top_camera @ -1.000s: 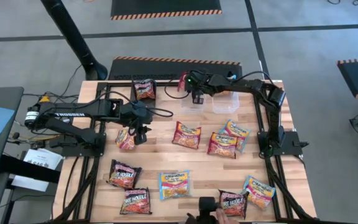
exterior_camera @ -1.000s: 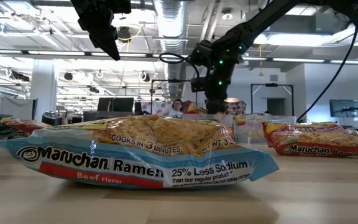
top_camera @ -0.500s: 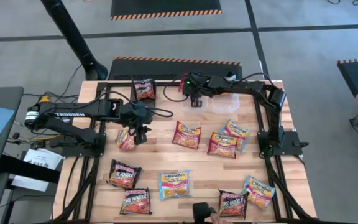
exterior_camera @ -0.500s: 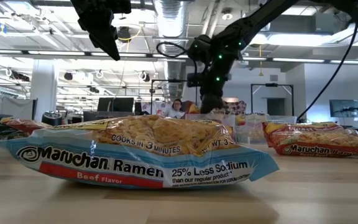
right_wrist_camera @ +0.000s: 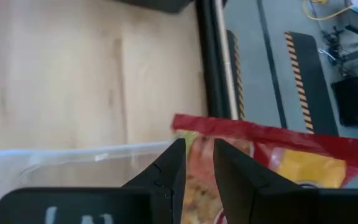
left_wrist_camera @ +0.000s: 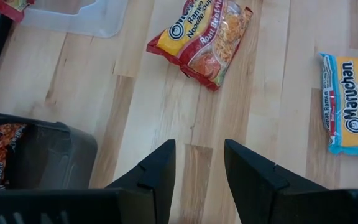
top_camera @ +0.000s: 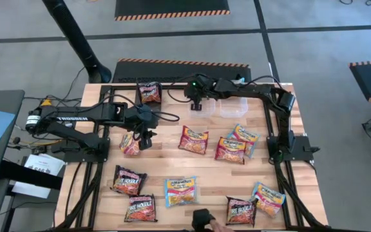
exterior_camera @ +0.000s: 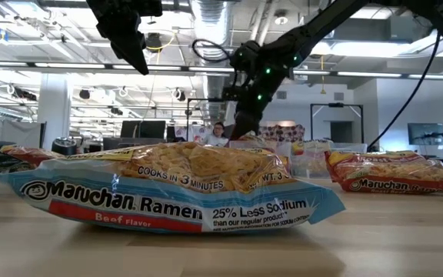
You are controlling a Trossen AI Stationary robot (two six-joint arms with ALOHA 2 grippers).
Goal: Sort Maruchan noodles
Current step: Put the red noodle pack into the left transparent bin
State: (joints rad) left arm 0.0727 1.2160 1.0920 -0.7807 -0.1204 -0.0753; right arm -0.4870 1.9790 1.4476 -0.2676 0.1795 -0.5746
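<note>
High view, right pincer (top_camera: 195, 98): at the far side of the desk (top_camera: 166, 164), beside the clear bin (top_camera: 227, 106), at a red packet (top_camera: 190, 88).
High view, left pincer (top_camera: 142, 138): over the left half of the desk, at a red-yellow packet (top_camera: 130, 143).
High view, noodle packets: spread over the desk; a dark one (top_camera: 149, 92) at the far edge, two red-yellow ones (top_camera: 193, 139) mid-desk, blue-yellow ones (top_camera: 180, 191) and dark ones (top_camera: 129, 180) along the near side.
Low view, blue packet (exterior_camera: 177, 194): lies flat on the desk close to the camera, label reads Maruchan Ramen.
Low view, right pincer (exterior_camera: 242, 123): hangs above the desk behind that packet.
Left wrist view, left pincer (left_wrist_camera: 199, 163): fingers (left_wrist_camera: 157, 168) apart, nothing between them, bare wood below; a red-yellow packet (left_wrist_camera: 202, 38) and a blue one (left_wrist_camera: 352, 102) lie ahead.
Right wrist view, right pincer (right_wrist_camera: 197, 163): fingers (right_wrist_camera: 169, 168) part open at the red packet (right_wrist_camera: 272, 155), above the clear bin wall (right_wrist_camera: 61, 160).
</note>
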